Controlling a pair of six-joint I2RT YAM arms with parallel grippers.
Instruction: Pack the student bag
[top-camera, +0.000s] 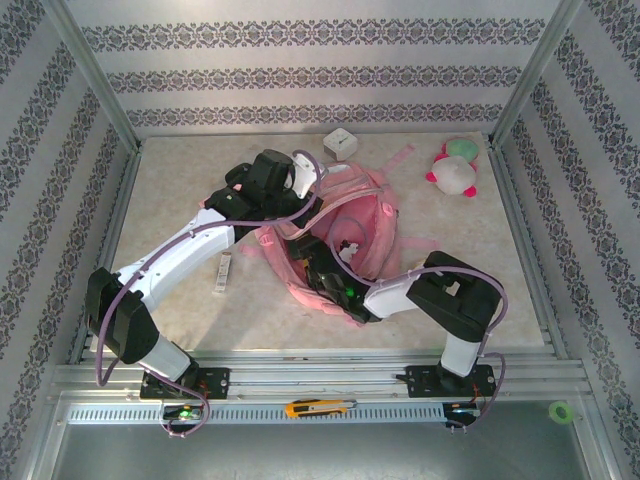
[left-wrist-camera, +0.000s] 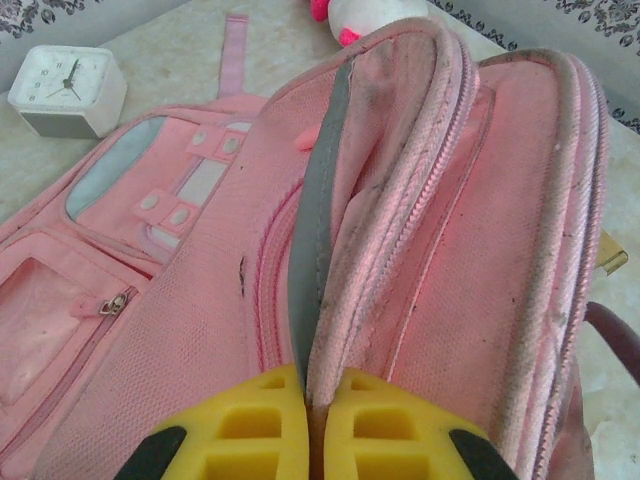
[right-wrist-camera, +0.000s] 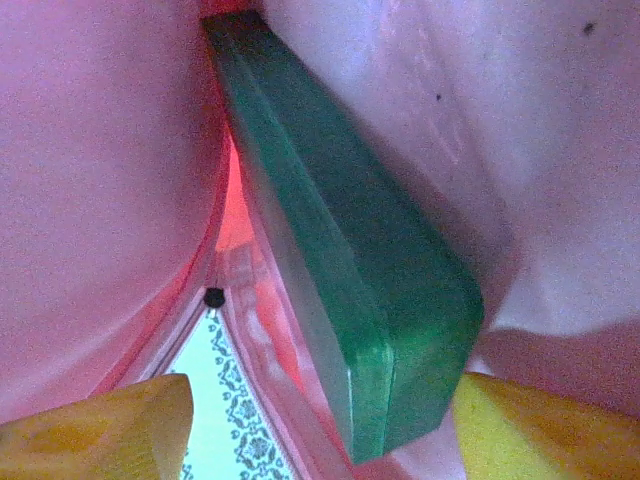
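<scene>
Top external: the student bag (top-camera: 378, 215) is lying at the middle of the worktop (top-camera: 170, 200), with both arms reaching to it. A white clock (top-camera: 340, 143) and a plush toy (top-camera: 455, 170) are sitting behind it.
Left wrist: the left claw (left-wrist-camera: 313, 425) is pinching together on the bag's opened zip edge.
Right wrist: the right claw (right-wrist-camera: 318, 405) is standing apart inside the bag, with a green case (right-wrist-camera: 340, 250) lying between its fingers

One student bag (top-camera: 380, 235), one clock (top-camera: 340, 142), one plush (top-camera: 455, 172), one case (right-wrist-camera: 350, 270).
</scene>
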